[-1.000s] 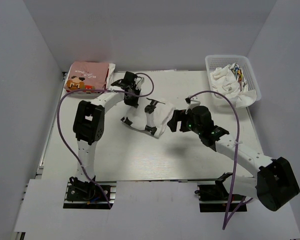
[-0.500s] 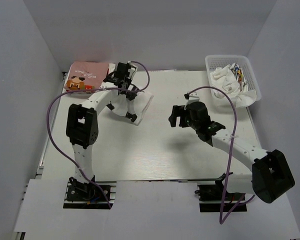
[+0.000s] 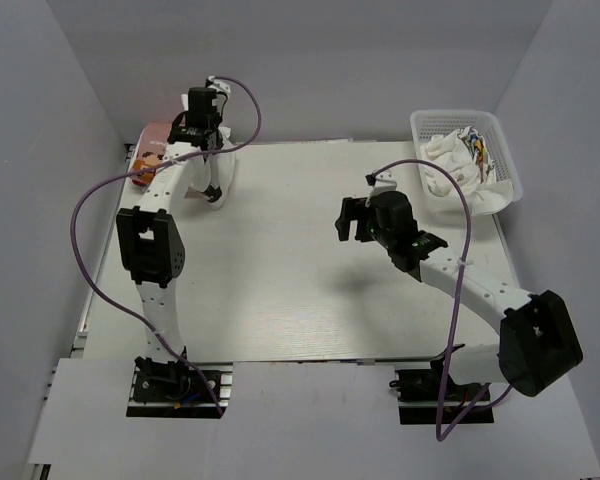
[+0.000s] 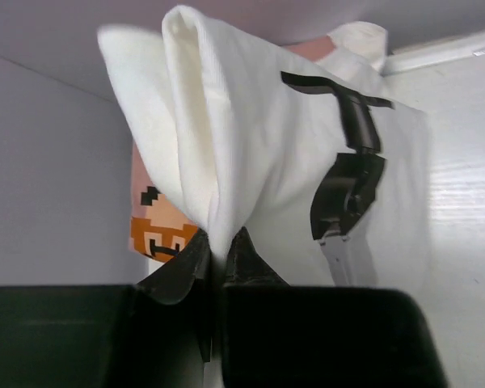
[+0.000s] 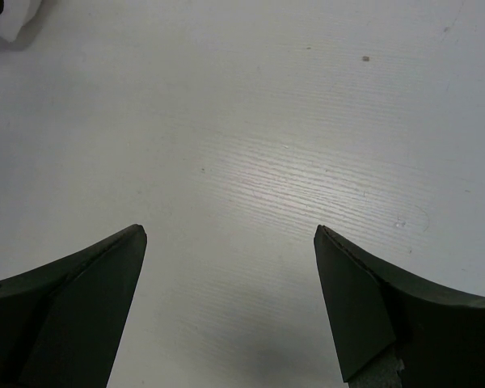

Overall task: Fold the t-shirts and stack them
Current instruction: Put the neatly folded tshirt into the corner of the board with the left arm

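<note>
Left wrist: left hand (image 4: 218, 242) clamps white tee (image 4: 267, 145), fold ridge pointing away; right hand (image 5: 229, 232) apart.

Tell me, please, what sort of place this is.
Probably a lab robot cell, not a home: plain white walls box in a white table, the left arm and right arm are bolted at its near edge, and a basket holds crumpled cloth.

white lattice basket (image 3: 458, 113) at far right corner, pale table (image 3: 280, 270)
</note>
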Robot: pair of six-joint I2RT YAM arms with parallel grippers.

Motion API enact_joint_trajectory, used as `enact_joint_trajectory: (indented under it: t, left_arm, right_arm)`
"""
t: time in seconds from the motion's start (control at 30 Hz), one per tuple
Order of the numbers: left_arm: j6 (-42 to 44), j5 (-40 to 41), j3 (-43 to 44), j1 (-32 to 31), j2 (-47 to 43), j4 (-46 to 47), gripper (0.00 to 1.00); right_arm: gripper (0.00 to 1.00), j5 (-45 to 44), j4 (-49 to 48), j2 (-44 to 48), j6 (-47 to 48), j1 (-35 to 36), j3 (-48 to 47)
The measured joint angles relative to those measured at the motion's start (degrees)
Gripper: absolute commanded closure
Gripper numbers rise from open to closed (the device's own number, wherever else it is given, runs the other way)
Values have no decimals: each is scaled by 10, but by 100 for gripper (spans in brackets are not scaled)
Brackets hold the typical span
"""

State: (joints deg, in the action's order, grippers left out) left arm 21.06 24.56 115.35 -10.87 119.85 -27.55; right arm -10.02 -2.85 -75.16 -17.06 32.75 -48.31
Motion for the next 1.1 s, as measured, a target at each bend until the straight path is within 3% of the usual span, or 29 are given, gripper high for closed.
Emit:
enact_joint_trajectory:
  t: [0.23,0.73,1.0,1.1]
  left_arm:
    - [4,4,63,33,46,9,100]
    - [-21,-19,91,116,49,56,100]
    - [-48,-46,123,157,121,88,100]
    - [-55,-56,124,168,151,92,76]
  right_arm:
    - [10,-4,3,-14,8,0,-23]
    - [10,1,9,-61,11,0,-51]
    - [10,3,16,-104,16,0,-103]
    - [10,6,20,-129,18,0,-129]
